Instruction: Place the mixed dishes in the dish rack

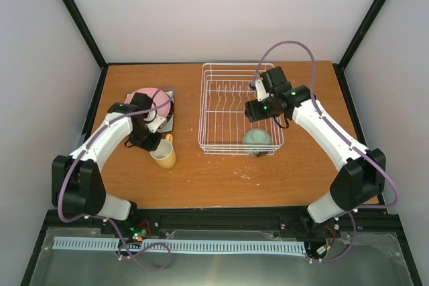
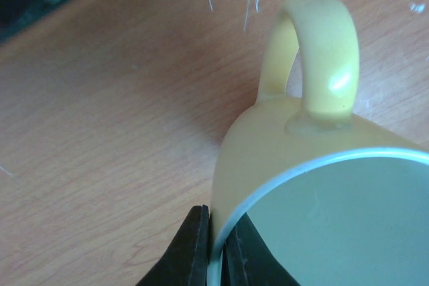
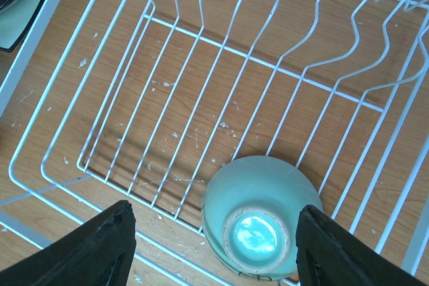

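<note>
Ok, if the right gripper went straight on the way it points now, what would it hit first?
Most likely the upturned pale green bowl in the dish rack: it lies ahead between the right gripper's open fingers, slightly right of centre. Depth is unclear.

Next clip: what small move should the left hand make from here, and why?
Probably lift the mug straight up off the table. The left hand is shut on its rim, one finger inside, one outside, while it stands beside the rack. The bowl lies upside down in the rack under the open right hand, so the mug seems next.
</note>
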Motion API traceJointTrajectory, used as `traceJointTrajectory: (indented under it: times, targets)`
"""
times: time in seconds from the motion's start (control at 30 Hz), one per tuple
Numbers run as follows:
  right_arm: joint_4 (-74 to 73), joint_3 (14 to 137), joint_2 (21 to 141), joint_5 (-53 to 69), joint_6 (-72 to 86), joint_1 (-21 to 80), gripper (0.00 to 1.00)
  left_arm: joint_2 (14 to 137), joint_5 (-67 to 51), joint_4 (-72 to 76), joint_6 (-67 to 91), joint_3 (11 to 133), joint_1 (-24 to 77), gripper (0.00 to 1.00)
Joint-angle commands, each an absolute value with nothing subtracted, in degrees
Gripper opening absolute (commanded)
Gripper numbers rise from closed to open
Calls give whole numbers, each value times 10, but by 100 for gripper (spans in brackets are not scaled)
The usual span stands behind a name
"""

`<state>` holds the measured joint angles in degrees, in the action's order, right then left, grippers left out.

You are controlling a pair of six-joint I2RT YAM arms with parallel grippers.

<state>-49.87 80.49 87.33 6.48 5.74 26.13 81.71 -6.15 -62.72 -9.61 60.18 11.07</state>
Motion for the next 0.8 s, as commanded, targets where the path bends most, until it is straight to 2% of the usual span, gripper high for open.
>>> traceJointTrajectory:
  times: [0.0,0.03,0.17,0.3,0.43,0.53,0.67,0.77]
  targets:
    - [-486,806,858,77,55,266,64,780,-59,-621,-85,685,117,1]
    - [-483,805,857,84,56,266,63,771,-54,-621,-83,703,120,1]
    - [-454,808,857,131,69,264,46,719,-26,-597,-73,772,134,1]
    - [-398,809,863,260,101,255,36,638,-31,-508,-86,760,137,1]
    - [-323,818,893,436,158,248,41,549,39,-371,-90,671,171,1]
    - [-263,829,920,526,220,250,43,509,154,-262,-129,584,224,1]
    - [-228,863,942,553,266,251,45,557,310,-181,-230,530,307,1]
    - [-238,901,962,565,285,252,45,601,454,-32,-381,473,366,1]
